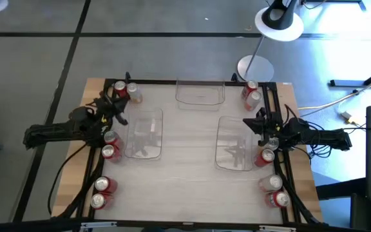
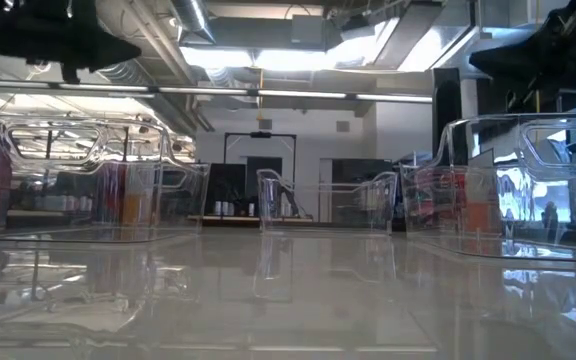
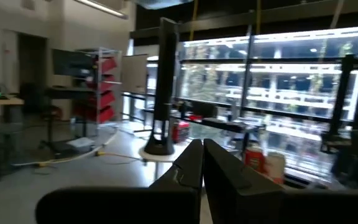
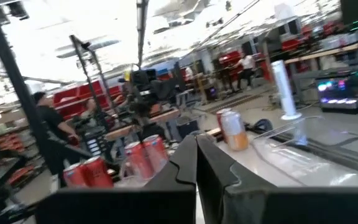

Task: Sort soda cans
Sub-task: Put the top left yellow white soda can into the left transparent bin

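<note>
The soda cans stand upright in pairs along both side edges of the table. On the left are pairs at the far end (image 1: 126, 91), the middle (image 1: 111, 145) and the near end (image 1: 101, 193). On the right are pairs at the far end (image 1: 252, 93), the middle (image 1: 267, 154) and the near end (image 1: 274, 191). My left gripper (image 1: 123, 120) is shut with nothing in it, raised beside the left clear bin (image 1: 144, 133); its closed fingers (image 3: 191, 163) point about level. My right gripper (image 1: 252, 125) is shut with nothing in it beside the right bin (image 1: 236, 143); its fingers (image 4: 185, 163) are together.
A third clear bin (image 1: 200, 93) sits at the far middle of the table. Black frame rails run along both side edges next to the cans. A white lamp base (image 1: 255, 67) stands just beyond the far edge. The white tabletop between the bins is bare.
</note>
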